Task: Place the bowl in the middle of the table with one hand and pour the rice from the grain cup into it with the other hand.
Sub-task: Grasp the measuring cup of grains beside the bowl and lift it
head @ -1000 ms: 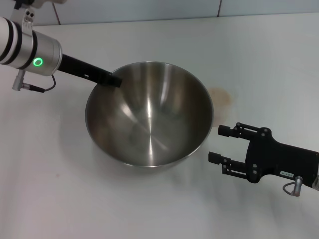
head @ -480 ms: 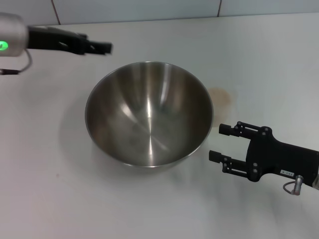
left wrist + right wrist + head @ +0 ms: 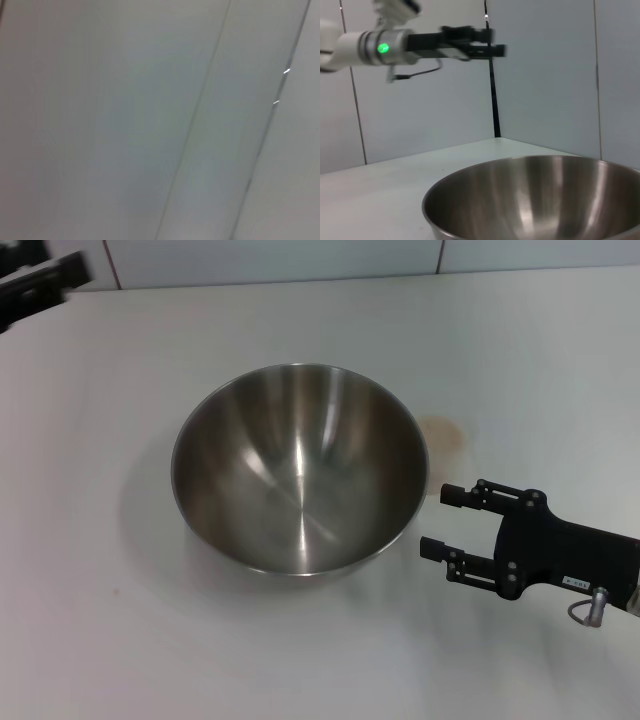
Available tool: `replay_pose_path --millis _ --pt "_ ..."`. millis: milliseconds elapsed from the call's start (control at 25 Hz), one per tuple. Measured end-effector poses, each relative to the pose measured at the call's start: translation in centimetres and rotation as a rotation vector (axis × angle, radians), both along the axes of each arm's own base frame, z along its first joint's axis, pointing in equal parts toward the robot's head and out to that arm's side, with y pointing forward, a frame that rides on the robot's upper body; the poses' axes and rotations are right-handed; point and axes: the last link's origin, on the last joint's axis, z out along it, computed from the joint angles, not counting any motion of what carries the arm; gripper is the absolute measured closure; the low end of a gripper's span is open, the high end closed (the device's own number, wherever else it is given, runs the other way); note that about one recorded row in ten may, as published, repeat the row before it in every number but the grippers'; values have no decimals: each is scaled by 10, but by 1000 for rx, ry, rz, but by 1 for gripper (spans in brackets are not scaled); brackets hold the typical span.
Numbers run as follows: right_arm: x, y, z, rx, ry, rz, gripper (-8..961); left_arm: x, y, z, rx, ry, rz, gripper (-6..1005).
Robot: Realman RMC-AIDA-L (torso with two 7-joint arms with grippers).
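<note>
The bowl [image 3: 300,470], a wide shiny steel one, stands empty on the white table [image 3: 540,360] near its middle, with nothing touching it. My right gripper [image 3: 440,522] hovers open and empty just off the bowl's right rim. In the right wrist view the bowl [image 3: 545,200] fills the foreground. My left gripper [image 3: 70,275] is far off at the back left corner; in the right wrist view the left gripper [image 3: 497,42] hangs open and empty, high above the table. The grain cup and the rice are out of view. The left wrist view holds only wall panels.
A faint brownish stain [image 3: 445,435] marks the table right of the bowl. A tiled wall [image 3: 300,260] runs along the far edge of the table.
The left gripper let go of the bowl's back left rim, then pulled away up and to the back left. The bowl and the right gripper stayed put.
</note>
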Motion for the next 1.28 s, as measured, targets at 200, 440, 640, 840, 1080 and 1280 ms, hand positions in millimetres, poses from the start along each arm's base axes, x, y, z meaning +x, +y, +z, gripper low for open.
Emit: replay_pose_path --millis 200,440,640,840,1080,1280 --pt "0 0 0 1 0 0 266 -17 -24 5 0 -63 -54 186" --pt "0 1 1 3 -4 1 267 -38 -70 -3 10 -75 -203 186" --pt "0 1 1 4 -5 1 267 -48 -94 -36 31 -19 -282 186" --pt "1 1 2 5 -5 1 266 -55 -111 -64 -15 39 -322 186" --pt "1 1 2 5 -5 0 266 -59 -119 -82 -18 77 -343 186" --pt "1 1 2 5 -4 0 267 -65 -124 -91 -13 123 -334 186"
